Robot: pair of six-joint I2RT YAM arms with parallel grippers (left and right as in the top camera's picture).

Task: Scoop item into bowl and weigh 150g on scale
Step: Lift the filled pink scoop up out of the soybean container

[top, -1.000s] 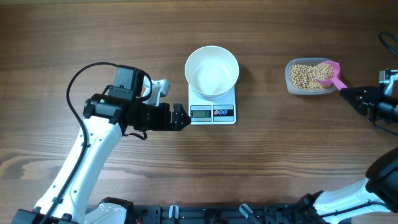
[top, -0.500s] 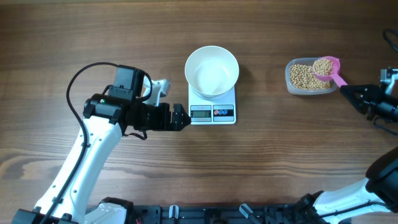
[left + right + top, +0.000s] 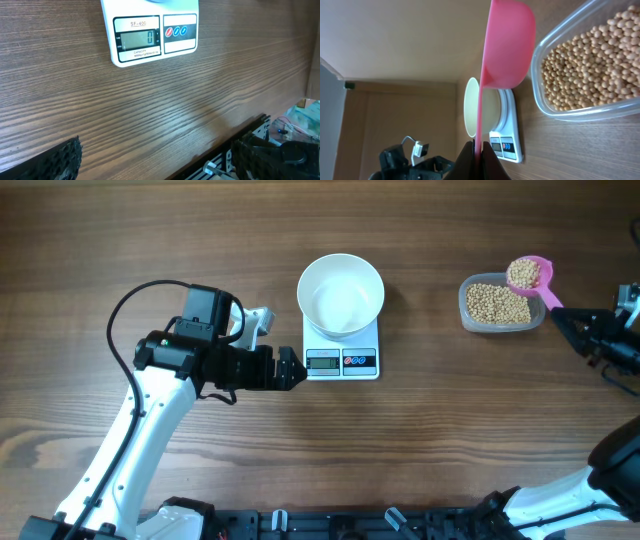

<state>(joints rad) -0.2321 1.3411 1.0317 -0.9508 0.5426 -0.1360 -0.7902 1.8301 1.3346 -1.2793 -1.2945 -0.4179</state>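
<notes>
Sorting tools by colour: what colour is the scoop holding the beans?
Pink; the scoop shows best in the right wrist view.

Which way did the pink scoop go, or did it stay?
Yes. The pink scoop went from the middle of the clear container to its far rim, upward in the overhead view.

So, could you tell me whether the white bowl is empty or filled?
Empty: overhead, the bowl shows only bare white inside, and the scale display reads zero.

The overhead view looks straight down on the whole worktop (image 3: 450, 430). The left wrist view sits low and close, facing the scale (image 3: 150, 35) at its upper centre. The right wrist view, rolled sideways, shares that scale from afar.
</notes>
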